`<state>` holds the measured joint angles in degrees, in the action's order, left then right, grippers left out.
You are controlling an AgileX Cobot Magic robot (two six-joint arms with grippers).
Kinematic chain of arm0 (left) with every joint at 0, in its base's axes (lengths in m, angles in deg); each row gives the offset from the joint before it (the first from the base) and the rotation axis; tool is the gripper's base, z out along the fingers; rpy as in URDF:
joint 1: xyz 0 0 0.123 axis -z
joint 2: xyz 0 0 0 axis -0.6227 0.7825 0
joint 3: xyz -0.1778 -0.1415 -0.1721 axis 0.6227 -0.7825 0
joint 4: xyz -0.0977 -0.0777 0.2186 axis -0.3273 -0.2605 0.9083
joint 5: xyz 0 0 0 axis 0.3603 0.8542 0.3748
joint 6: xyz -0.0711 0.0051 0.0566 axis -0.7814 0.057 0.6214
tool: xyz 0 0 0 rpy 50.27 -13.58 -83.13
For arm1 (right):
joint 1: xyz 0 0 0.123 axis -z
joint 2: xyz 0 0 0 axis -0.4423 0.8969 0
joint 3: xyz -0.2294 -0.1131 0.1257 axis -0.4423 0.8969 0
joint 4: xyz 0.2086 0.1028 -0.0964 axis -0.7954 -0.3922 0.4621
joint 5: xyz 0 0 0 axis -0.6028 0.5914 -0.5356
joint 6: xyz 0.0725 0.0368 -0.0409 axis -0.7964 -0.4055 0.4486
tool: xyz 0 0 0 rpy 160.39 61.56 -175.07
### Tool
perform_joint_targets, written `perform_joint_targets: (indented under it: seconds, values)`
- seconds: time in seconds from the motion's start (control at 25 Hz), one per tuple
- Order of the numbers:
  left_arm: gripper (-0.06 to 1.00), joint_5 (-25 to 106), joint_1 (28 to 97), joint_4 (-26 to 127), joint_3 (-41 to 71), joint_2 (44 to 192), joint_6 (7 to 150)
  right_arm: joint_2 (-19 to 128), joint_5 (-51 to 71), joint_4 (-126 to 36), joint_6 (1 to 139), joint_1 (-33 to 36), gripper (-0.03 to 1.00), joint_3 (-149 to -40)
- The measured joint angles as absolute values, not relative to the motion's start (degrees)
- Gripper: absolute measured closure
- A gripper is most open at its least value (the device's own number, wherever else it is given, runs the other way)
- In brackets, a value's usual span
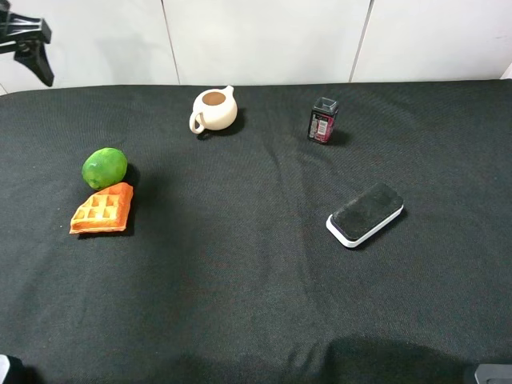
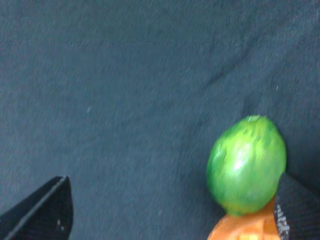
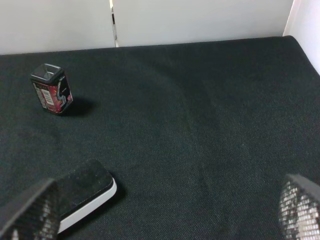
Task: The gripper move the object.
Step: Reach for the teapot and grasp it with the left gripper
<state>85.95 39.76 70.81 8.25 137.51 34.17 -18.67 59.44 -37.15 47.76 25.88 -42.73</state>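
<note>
The black cloth table (image 1: 256, 304) spread flat beneath white wall panels (image 1: 256, 40). The left gripper (image 2: 167, 217) hung over the lime (image 2: 246, 164), jaws spread wide and empty; the right gripper (image 3: 165, 215) gaped too. The teapot (image 1: 214, 110) sat upright at the back, beyond the lime, likely nearer the left gripper, handle pointing front-left

Green lime (image 2: 246, 164) touching orange waffle (image 2: 240, 229); jaws spread wide.

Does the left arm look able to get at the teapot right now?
Probably yes: the left gripper is open beside the lime, and nothing stands between the lime and the teapot.
</note>
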Motion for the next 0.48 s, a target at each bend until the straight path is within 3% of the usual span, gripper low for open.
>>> perform_joint_targets:
  seconds: [0.48]
  values:
    - [0.15, 86.31, 49.11, 70.81, 20.92, 150.58, 33.98, -18.67, 59.44, -37.15, 47.76, 25.88, 0.31, -42.73]
